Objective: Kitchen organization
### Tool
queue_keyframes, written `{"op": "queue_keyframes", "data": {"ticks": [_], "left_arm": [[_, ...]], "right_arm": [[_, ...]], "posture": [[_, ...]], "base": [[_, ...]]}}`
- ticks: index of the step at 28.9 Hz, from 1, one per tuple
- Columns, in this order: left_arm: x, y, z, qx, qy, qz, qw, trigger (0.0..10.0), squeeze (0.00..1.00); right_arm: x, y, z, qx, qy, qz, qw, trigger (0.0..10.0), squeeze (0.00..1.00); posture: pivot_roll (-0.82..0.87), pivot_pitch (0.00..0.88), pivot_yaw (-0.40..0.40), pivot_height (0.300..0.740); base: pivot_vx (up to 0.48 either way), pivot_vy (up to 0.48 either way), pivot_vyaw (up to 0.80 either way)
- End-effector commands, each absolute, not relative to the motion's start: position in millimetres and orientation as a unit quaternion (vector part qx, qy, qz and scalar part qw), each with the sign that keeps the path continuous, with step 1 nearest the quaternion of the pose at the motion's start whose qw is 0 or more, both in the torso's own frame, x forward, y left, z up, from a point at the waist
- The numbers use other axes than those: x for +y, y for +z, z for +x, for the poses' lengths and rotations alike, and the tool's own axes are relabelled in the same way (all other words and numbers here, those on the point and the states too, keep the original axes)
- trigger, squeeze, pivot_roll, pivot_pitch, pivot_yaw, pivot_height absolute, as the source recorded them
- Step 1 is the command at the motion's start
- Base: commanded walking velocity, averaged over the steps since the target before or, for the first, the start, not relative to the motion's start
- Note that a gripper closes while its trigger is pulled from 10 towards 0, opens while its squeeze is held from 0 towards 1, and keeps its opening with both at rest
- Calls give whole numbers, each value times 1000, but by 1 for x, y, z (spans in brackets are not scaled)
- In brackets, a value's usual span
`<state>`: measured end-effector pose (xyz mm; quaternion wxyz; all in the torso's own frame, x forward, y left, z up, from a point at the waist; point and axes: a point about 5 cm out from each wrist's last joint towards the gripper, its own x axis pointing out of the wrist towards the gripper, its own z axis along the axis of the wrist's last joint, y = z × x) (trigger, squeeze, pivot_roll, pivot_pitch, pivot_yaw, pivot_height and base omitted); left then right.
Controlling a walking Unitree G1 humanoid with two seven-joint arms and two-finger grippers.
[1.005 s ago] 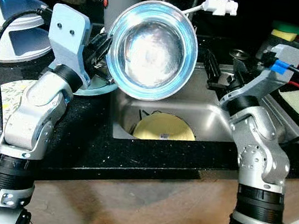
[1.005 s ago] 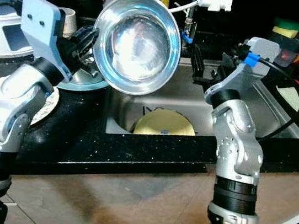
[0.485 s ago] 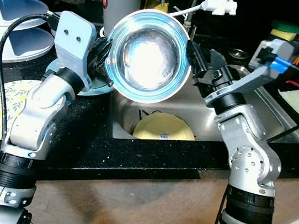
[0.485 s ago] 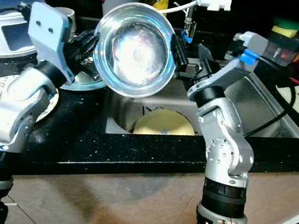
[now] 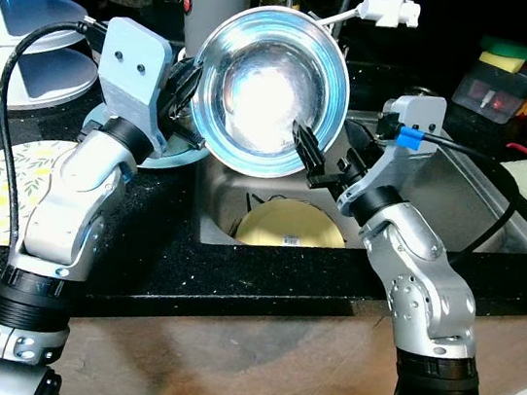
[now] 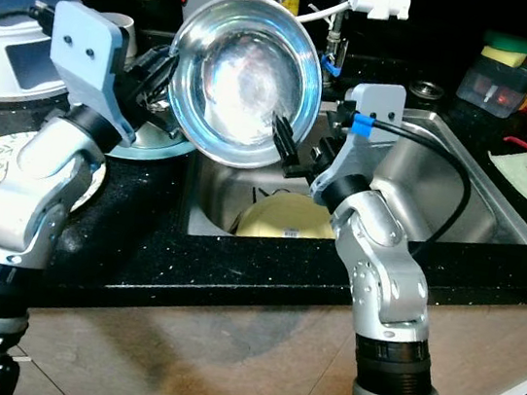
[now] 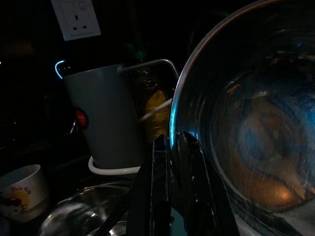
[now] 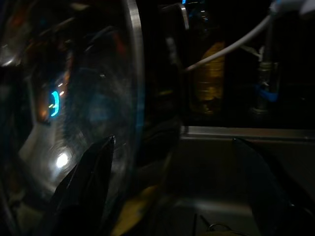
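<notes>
the left gripper (image 5: 187, 98) pinches the rim of a steel bowl (image 5: 273, 91), holding it tilted on edge above the sink (image 5: 459, 201). the right gripper (image 5: 322, 162) is spread, one finger (image 5: 305, 144) lying across the bowl's inner face near its lower rim. a yellow plate (image 5: 290, 229) lies in the sink below.

The steel bowl (image 5: 272, 91) hides the sink's (image 5: 459, 201) back wall.
</notes>
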<state>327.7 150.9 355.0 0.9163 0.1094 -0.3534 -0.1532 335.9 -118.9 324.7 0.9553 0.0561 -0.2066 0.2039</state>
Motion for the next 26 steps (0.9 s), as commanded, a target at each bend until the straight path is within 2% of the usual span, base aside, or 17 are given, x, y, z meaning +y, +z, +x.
{"op": "queue_keyframes", "data": {"ticks": [1, 2, 3, 12, 17, 19, 20, 26], "left_arm": [[151, 365, 322, -382, -149, 110, 906, 0, 0], [150, 365, 322, -382, -150, 111, 905, 0, 0], [150, 365, 322, -383, -150, 112, 905, 0, 0], [146, 365, 321, -393, -159, 138, 895, 0, 0], [139, 369, 315, -424, -172, 164, 874, 0, 0], [139, 369, 315, -424, -172, 164, 874, 0, 0], [136, 370, 312, -436, -175, 184, 864, 0, 0], [132, 369, 310, -443, -180, 199, 855, 0, 0]], "right_arm": [[-126, 323, 338, -200, 186, 68, 959, 4941, 0], [-127, 323, 339, -200, 182, 73, 960, 353, 0], [-129, 323, 340, -201, 179, 77, 960, 0, 0], [-129, 322, 340, -199, 176, 100, 959, 0, 0], [-132, 323, 341, -199, 169, 115, 958, 0, 0], [-132, 323, 341, -199, 169, 115, 958, 0, 0], [-132, 323, 341, -199, 169, 119, 958, 0, 0], [-135, 323, 341, -199, 165, 123, 958, 0, 0]], "posture": [[28, 205, -9, 740], [28, 205, -9, 740], [28, 202, -6, 740], [30, 202, -5, 740], [29, 202, -3, 740], [29, 202, -3, 740], [29, 202, -3, 740], [29, 202, -5, 740]], "base": [[0, 0, 0], [0, 0, 0], [0, 0, 0], [0, 0, 0], [0, 0, 0], [0, 0, 0], [0, 0, 0], [0, 0, 0]]}}
